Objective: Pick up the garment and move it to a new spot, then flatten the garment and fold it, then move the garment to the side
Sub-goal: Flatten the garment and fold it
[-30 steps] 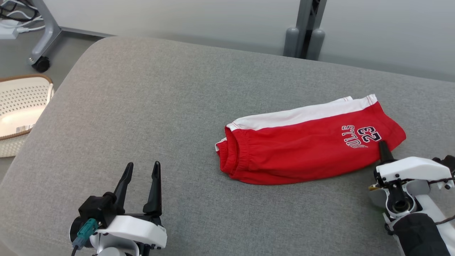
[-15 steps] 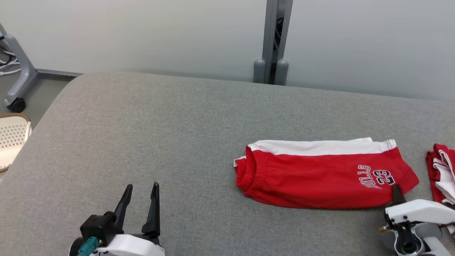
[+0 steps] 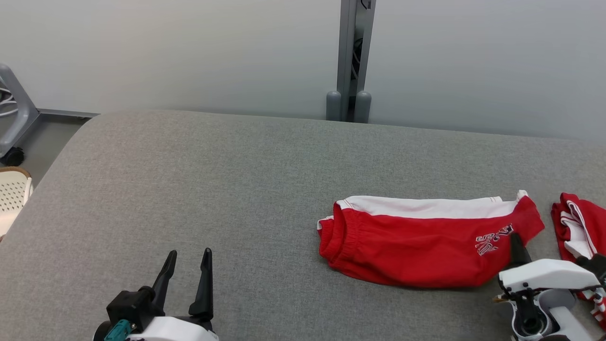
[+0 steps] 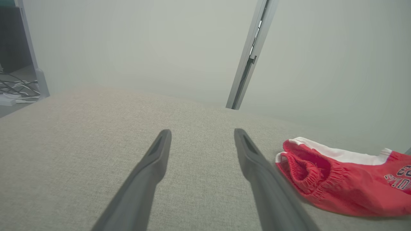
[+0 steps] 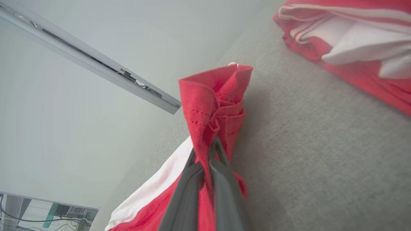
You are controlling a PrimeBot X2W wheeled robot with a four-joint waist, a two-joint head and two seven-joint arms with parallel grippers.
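At the bottom left of the head view, the left end effector [image 3: 189, 252] hovers over bare grey tabletop [image 3: 213, 180], its two dark fingers apart with nothing between them. The left wrist view shows the same gap between the fingers of the left end effector [image 4: 202, 131], with only grey cloth surface beyond it and the shorts [image 4: 346, 186] off to the lower right, well apart from the fingers.

At the bottom right of the head view, the right end effector [image 3: 515, 238] has its fingers together, clamped on the right-hand corner of the shorts [image 3: 416, 251]. In the right wrist view the right end effector [image 5: 205, 148] pinches red cloth between both fingers, and the caught corner of the shorts [image 5: 212, 96] stands up above the fingertips in crumpled folds.

The shorts lie folded, lengthwise across the lower right of the head view. They are red with a white band along the far edge, and the gathered waistband is at the left end. The printed lettering near the gripped corner is puckered and partly hidden.

Just right of them, at the right edge of the frame, lies a second garment [image 3: 575, 222], red and white and rumpled. It is near the shorts but apart from them, and it fills the upper right of the right wrist view [image 5: 346, 35].

At the far left edge, beside the tabletop, is a slice of a perforated white basket [image 3: 12, 199]. Beyond the tabletop's far edge, a grey post [image 3: 350, 57] rises at the top centre against a pale wall [image 3: 189, 47].
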